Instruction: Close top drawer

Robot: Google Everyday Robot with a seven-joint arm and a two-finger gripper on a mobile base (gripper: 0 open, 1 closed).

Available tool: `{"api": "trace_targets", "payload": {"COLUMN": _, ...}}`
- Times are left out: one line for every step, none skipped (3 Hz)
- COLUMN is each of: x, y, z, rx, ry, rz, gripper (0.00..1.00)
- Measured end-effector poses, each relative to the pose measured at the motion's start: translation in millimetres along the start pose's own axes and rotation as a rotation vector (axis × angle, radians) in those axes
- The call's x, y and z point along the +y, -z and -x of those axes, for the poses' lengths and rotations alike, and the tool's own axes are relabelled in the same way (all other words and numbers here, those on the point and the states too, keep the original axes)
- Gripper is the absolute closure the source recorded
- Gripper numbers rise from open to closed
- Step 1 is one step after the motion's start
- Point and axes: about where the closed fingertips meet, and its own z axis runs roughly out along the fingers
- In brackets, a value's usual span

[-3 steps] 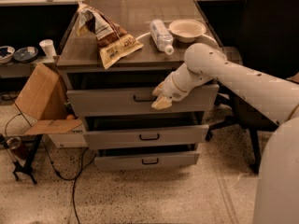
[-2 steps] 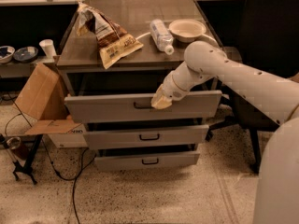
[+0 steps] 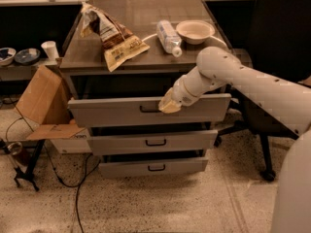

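Note:
The top drawer (image 3: 112, 111) is a wide grey drawer with the tallest front, pulled out from under the cabinet top, with a small dark handle (image 3: 148, 109) at its centre. My gripper (image 3: 168, 105) is at the end of the white arm that reaches in from the right, and it rests against the drawer front just right of the handle, near its upper edge. Two shallower grey drawers (image 3: 153, 142) sit below, also standing out a little.
On the cabinet top (image 3: 92, 59) lie a chip bag (image 3: 114, 38), a plastic bottle (image 3: 168, 37) and a bowl (image 3: 195, 31). A cardboard box (image 3: 41, 98) leans at the left, with cables on the floor. A black office chair (image 3: 279, 42) stands at the right.
The top drawer has come further out from the cabinet, and my gripper has stayed by its handle, moving with the drawer front.

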Motion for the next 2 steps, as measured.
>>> {"api": "trace_targets", "payload": {"x": -0.7, "y": 2.2, "z": 2.4, "rx": 0.000, "ry": 0.000, "rz": 0.000, "gripper": 0.85}}
{"api": "trace_targets", "payload": {"x": -1.2, "y": 2.4, "z": 3.5, "rx": 0.000, "ry": 0.000, "rz": 0.000, "gripper": 0.61}}
